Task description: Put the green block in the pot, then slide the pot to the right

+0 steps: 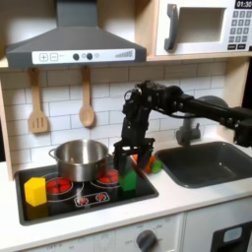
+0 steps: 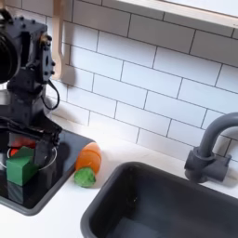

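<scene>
A toy kitchen with white tiled wall, range hood (image 1: 74, 39) and microwave (image 1: 202, 27) backs a pale desk (image 1: 187, 197) carrying a black stovetop (image 1: 84, 195) and a dark sink (image 1: 209, 162). The pot (image 1: 81, 157) stands on the stovetop's rear, with a yellow block (image 1: 35, 190) towards the first exterior view's left. The pincer (image 1: 131, 163) hangs fingers-down over the stovetop's right edge, just above the green block (image 2: 22, 168); its jaws stand apart around it, and contact cannot be told, with an orange-and-green toy vegetable (image 2: 87, 162) lying just beside.
</scene>
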`<move>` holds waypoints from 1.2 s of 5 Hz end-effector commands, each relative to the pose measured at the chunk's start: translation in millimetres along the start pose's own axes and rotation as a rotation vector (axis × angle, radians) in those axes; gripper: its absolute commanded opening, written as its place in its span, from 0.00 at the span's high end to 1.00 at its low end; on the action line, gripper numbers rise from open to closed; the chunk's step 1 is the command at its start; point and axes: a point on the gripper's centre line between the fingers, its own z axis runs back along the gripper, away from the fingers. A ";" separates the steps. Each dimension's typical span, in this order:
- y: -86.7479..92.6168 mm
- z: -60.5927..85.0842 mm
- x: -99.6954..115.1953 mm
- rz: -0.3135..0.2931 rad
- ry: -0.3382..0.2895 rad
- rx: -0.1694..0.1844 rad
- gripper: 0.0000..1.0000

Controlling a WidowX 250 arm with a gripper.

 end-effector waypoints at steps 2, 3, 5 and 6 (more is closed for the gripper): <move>0.6 -21.9 1.3 -0.020 0.047 0.000 0.00; -0.4 -29.1 0.7 -0.036 0.064 0.002 0.00; 1.7 -40.5 1.6 -0.043 0.092 -0.006 0.00; 2.6 -46.2 0.7 -0.047 0.109 -0.008 0.00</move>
